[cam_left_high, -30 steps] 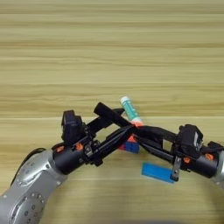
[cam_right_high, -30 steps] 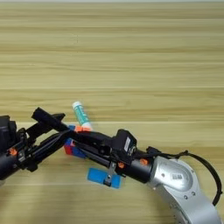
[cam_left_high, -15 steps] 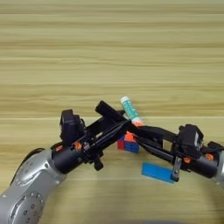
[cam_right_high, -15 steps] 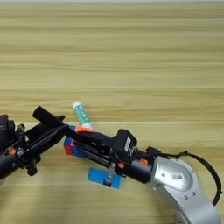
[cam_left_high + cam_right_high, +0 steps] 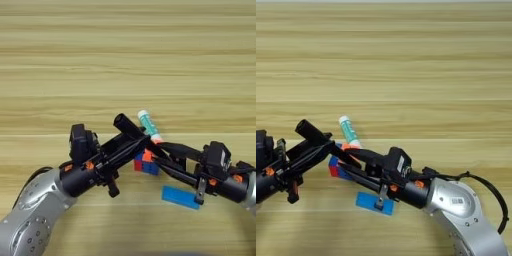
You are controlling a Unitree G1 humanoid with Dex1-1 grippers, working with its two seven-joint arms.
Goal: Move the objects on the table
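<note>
Glue stick (image 5: 149,126), a smooth white cylinder with green label, lies on the plank-grained desk (image 5: 128,60), long axis diagonal, cap pointing up-left. Both tools meet at the multicoloured cube (image 5: 146,162) just below it: the left tool (image 5: 131,136) and right tool (image 5: 161,155) each have fingers shut or nearly shut, and grip cannot be told. Flat blue block (image 5: 181,197) lies near, lower right.

Pale yellow plank-grained table (image 5: 125,60); white glue stick (image 5: 148,125) with green label; red, blue and orange cube (image 5: 145,162); flat blue block (image 5: 180,197).

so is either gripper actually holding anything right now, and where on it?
Cannot tell. Both the left gripper and the right gripper meet over the puzzle cube beside the glue stick, hiding any hold.
</note>
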